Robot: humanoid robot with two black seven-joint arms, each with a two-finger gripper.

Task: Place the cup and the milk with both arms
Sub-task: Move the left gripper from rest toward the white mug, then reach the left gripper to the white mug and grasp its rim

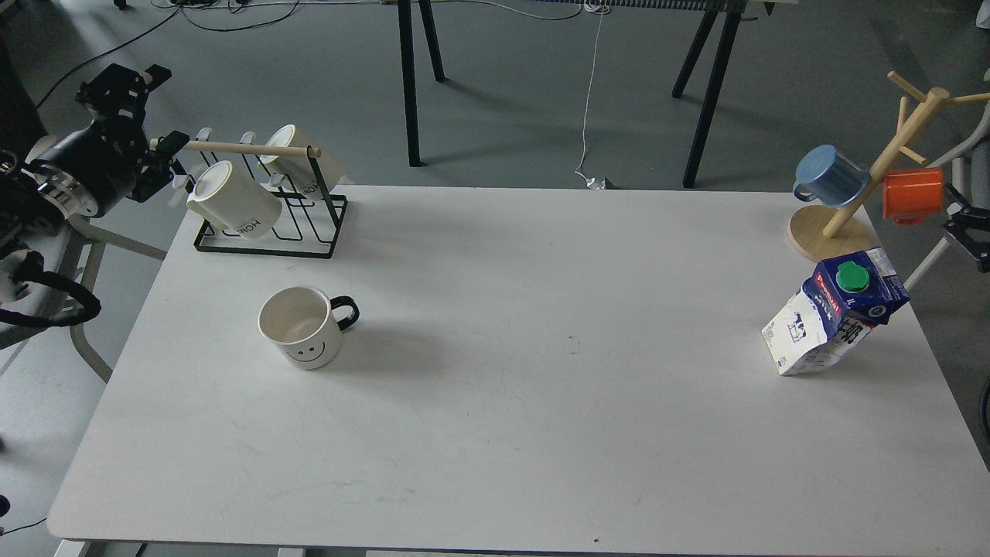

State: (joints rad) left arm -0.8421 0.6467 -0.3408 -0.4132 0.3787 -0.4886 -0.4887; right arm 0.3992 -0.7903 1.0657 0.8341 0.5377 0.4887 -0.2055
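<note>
The cup (302,329), white with a black handle pointing right and a smiley face toward me, stands upright on the left part of the white table (510,309). The milk (831,317), a blue and white carton with a green cap, stands near the table's right edge. My left gripper (158,112) hovers off the table's far left corner, beside the mug rack, open and holding nothing, well behind the cup. A black part of my right gripper (967,232) shows at the right edge, beyond the milk; its fingers cannot be made out.
A black wire rack (271,224) holding two cream HOME mugs sits at the far left corner. A wooden mug tree (874,178) with a blue mug and an orange mug stands at the far right corner. Black table legs rise behind the far edge.
</note>
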